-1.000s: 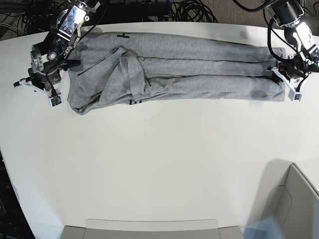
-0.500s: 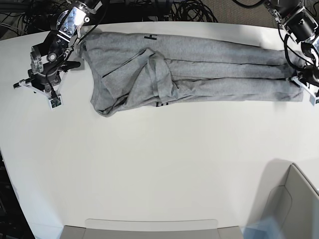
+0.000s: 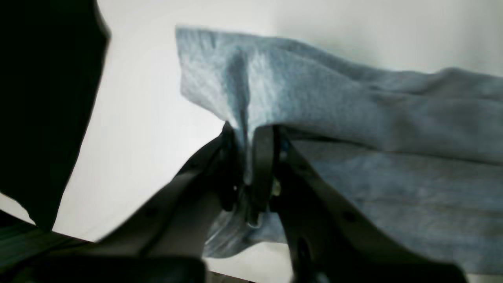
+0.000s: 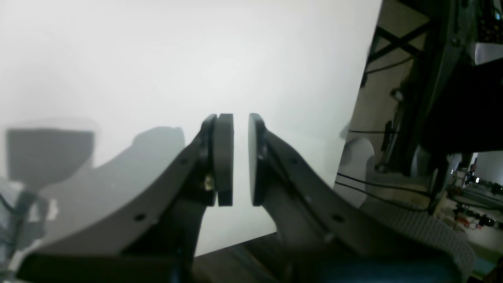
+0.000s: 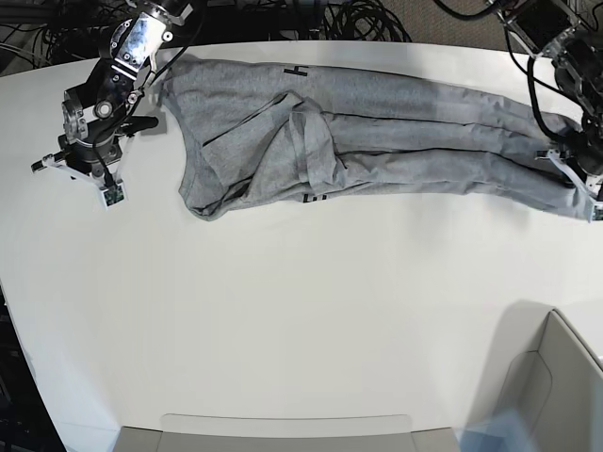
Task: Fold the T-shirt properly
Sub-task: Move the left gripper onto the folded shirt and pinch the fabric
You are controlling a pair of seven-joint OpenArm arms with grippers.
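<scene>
The grey T-shirt [image 5: 396, 141] lies stretched lengthwise along the far side of the white table [image 5: 283, 311], bunched in long folds, with bits of black lettering [image 5: 298, 71] showing. My left gripper [image 5: 577, 184] is at the shirt's right end. In the left wrist view it [image 3: 246, 133] is shut on a pinched fold of the T-shirt [image 3: 353, 118]. My right gripper [image 5: 83, 171] hovers left of the shirt, apart from it. In the right wrist view it [image 4: 240, 157] is empty, with a narrow gap between its pads [image 4: 224, 157].
A grey box corner [image 5: 556, 377] stands at the front right. A flat tray edge [image 5: 283, 428] is at the front middle. Cables [image 5: 358, 19] lie behind the table's far edge.
The left gripper has dragged the shirt to the right. The shirt's left end has slid away from the right gripper, which stays in place, empty.
</scene>
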